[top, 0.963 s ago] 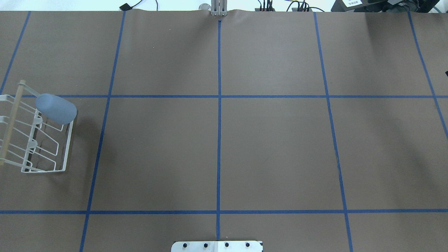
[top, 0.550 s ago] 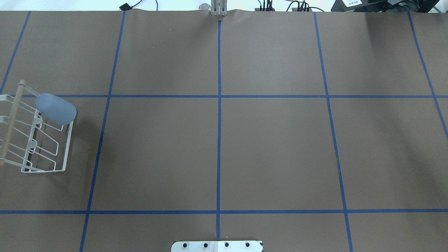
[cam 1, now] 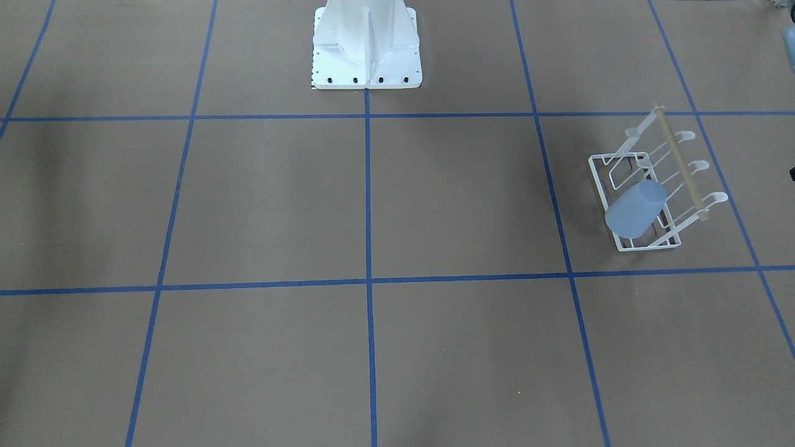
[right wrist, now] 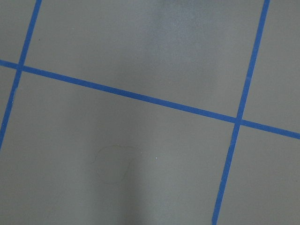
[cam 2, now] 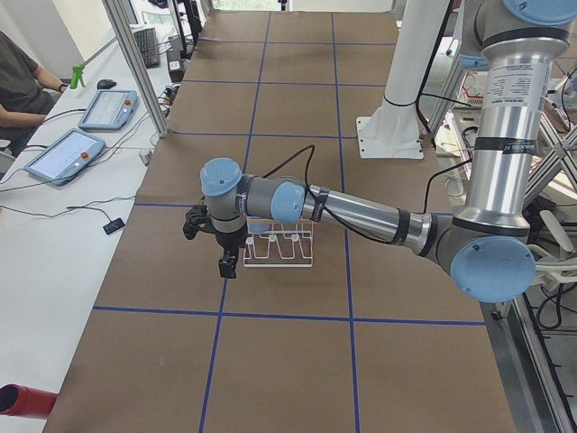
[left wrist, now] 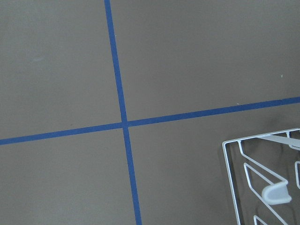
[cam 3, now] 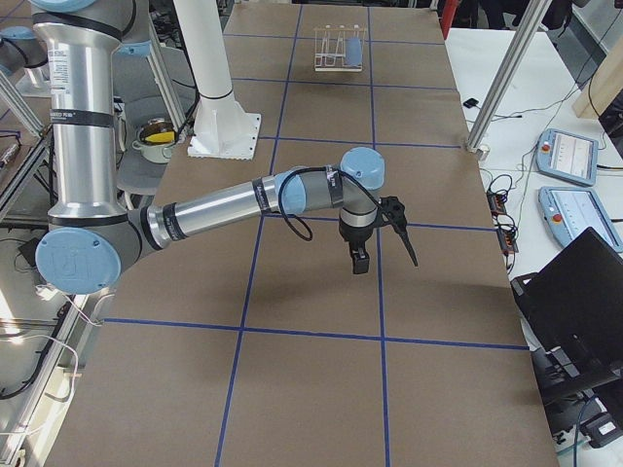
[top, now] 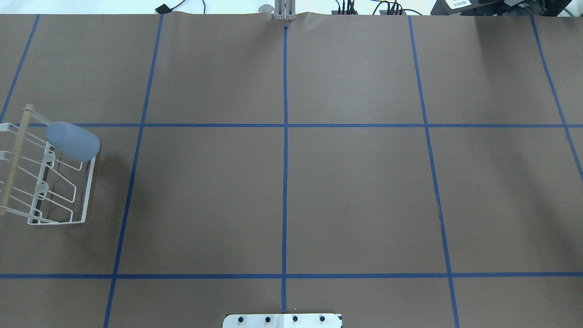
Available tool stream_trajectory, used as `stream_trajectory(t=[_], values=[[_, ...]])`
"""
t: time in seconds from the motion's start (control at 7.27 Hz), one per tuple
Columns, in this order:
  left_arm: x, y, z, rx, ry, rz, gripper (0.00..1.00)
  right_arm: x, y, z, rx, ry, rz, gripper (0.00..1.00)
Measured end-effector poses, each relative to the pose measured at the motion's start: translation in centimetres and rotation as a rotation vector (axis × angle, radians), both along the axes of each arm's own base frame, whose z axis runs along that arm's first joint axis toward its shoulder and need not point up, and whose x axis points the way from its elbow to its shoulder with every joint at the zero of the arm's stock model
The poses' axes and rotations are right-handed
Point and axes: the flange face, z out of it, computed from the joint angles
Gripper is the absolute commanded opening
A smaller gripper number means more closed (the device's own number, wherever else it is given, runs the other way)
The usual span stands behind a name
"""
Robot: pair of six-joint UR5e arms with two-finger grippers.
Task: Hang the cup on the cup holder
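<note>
The light-blue cup (top: 73,141) sits mouth-down and tilted over a prong at the far end of the white wire cup holder (top: 16,159), at the table's left edge. Both also show in the front view, the cup (cam 1: 635,209) on the holder (cam 1: 682,164). My left gripper (cam 2: 227,266) hangs just beside the holder (cam 2: 279,264), apart from it and empty; it is open. Its wrist view shows a corner of the holder (left wrist: 276,193). My right gripper (cam 3: 359,261) hovers over bare table far from the holder; it is open.
The table is covered in brown paper with a grid of blue tape lines (top: 284,182). The robot's white base plate (cam 1: 366,43) stands at the middle of the near edge. Operator tablets (cam 2: 63,153) and cables lie on a side bench beyond the far edge.
</note>
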Motion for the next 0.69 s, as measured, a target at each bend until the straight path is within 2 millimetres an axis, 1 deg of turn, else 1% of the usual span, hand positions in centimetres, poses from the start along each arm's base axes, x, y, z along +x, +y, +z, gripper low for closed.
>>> stream_trajectory(t=[0.28, 0.41, 0.55, 0.69], values=[[0.3, 0.2, 1.3, -0.042, 0.046, 0.004, 0.98, 2.3, 1.5, 2.1, -0.048, -0.006, 0.045, 1.00], [0.6, 0.4, 2.1, -0.067, 0.082, 0.008, 0.98, 2.8, 2.3, 2.6, -0.058, -0.011, 0.054, 1.00], [0.7, 0.4, 2.4, -0.074, 0.098, 0.011, 0.98, 3.0, 2.6, 3.3, -0.070, -0.010, 0.054, 1.00], [0.6, 0.3, 2.3, -0.071, 0.106, 0.010, 0.98, 3.0, 2.8, 4.2, -0.082, -0.004, 0.052, 1.00]])
